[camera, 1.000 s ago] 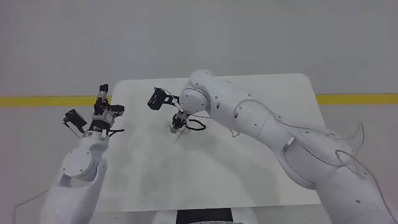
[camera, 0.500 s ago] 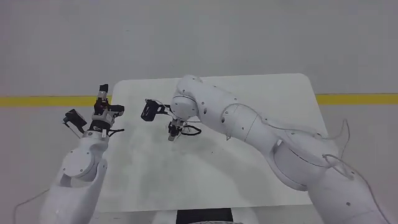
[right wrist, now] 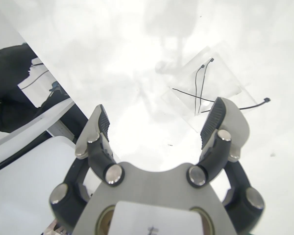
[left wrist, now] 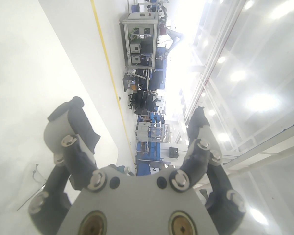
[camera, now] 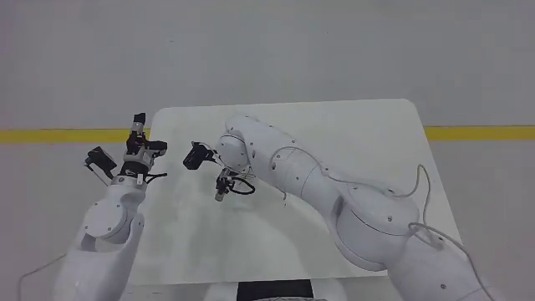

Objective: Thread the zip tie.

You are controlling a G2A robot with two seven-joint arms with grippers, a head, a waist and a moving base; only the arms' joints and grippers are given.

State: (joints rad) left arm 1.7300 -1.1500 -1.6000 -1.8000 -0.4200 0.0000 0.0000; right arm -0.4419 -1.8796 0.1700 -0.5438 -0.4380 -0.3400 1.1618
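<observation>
Several thin black zip ties point(right wrist: 201, 87) lie crossed on a clear plastic sheet point(right wrist: 225, 79) on the white table point(camera: 368, 134). One tie's head point(right wrist: 267, 99) sticks out past the sheet's edge. My right gripper point(right wrist: 158, 118) hangs open above the table, short of the sheet, with nothing between its ribbed pads point(right wrist: 210, 118). In the top view the right gripper point(camera: 220, 192) is over the table's left half. My left gripper point(left wrist: 137, 121) is open and empty, held off the table's left edge; in the top view the left gripper point(camera: 144, 134) sits beside that edge.
The right arm point(camera: 318, 184) stretches across the middle of the table and covers part of it. Small dark specks point(right wrist: 170, 145) dot the tabletop. A yellow floor line point(camera: 50, 135) runs behind the table.
The right arm has swung leftward and slightly toward the front, carrying its open gripper across the table. The left arm has kept still.
</observation>
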